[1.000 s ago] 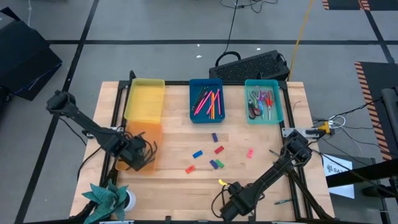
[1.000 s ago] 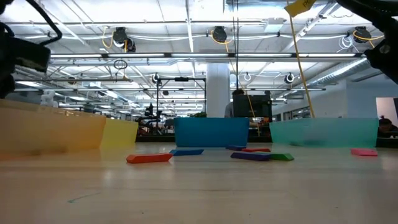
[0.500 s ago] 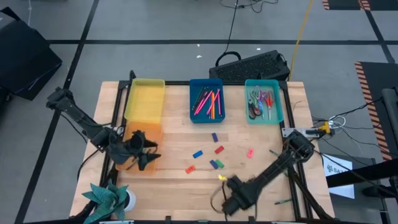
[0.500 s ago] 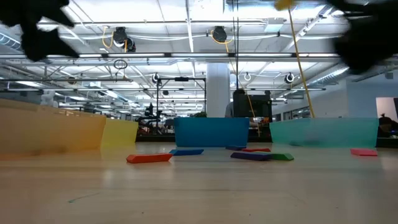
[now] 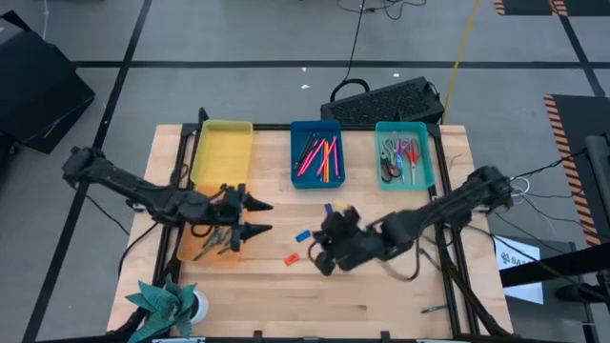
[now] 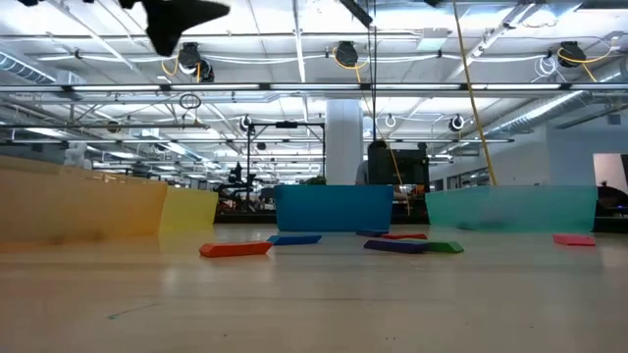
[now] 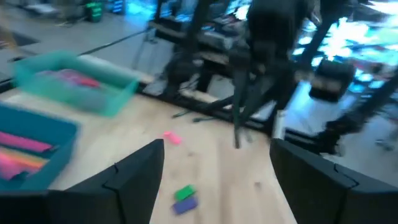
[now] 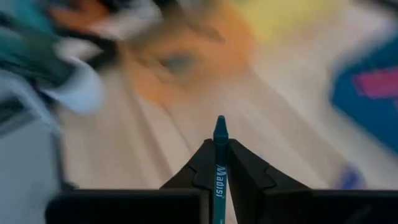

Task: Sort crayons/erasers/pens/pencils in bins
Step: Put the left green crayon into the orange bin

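My right gripper (image 5: 320, 257) hangs over the table's middle, shut on a teal crayon (image 8: 219, 155). My left gripper (image 5: 262, 217) stands open, with nothing between its fingers, over the right edge of the orange bin (image 5: 205, 243), pointing toward the table's right. Small erasers lie flat on the wood: blue (image 5: 303, 235), red (image 5: 292, 257), purple (image 5: 329, 208), green (image 7: 184, 193), pink (image 7: 172, 138). At the far edge stand the yellow bin (image 5: 224, 148), the blue bin (image 5: 297, 152) with sticks in it, and the teal bin (image 5: 424, 152). My right gripper pinches the teal crayon's shaft (image 8: 219, 171) between its two fingers. The crayon lies along the fingers, and its pointed tip (image 8: 219, 124) sticks out past their free ends. It is held clear of the table.
A black case (image 5: 386, 100) lies beyond the table's far edge. A teal spiky plant in a white pot (image 5: 172, 303) sits at the near left corner. Bare wood runs along the near edge.
My right gripper has gone from the near edge toward the table's middle and left, rising, and now hangs over the erasers. My left gripper has risen and reached toward the table's right, turning level over the orange bin's right edge.
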`<state>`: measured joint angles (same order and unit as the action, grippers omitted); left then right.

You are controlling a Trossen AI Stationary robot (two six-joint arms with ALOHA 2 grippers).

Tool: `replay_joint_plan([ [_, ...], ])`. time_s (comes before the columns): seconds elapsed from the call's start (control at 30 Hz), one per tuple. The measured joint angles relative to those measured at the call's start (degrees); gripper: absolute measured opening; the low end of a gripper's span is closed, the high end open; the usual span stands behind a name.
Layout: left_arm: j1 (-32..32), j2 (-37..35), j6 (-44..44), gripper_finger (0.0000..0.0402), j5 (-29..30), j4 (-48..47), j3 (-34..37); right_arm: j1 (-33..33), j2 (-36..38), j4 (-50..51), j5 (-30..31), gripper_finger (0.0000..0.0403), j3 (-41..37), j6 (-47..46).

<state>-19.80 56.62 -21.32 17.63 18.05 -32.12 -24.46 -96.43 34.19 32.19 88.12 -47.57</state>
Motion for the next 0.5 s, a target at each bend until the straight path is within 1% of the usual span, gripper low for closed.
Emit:
replay_joint_plan([
  [0.1, 1.0, 4.1, 0.9, 0.0294, -4.5, 7.7, 0.0, 2.7, 1.7, -12.0, -0.4, 0.0020, 0.0, 11.3],
  [0.2, 1.0, 8.2, 1.3, 0.0294, -6.4, 16.5, 0.0, 4.6, 2.0, -20.0, -2.3, 0.0020, 0.0, 16.9],
  [0.33, 1.0, 13.3, 0.7, 0.0294, -7.1, 24.1, 0.0, 5.0, 1.6, -24.7, -5.3, 0.0020, 0.0, 19.5],
  [0.5, 2.4, 18.2, -1.5, 0.0294, -7.2, 31.4, 0.0, 5.1, 1.5, -25.2, -5.2, 0.0020, 0.0, 19.9],
])
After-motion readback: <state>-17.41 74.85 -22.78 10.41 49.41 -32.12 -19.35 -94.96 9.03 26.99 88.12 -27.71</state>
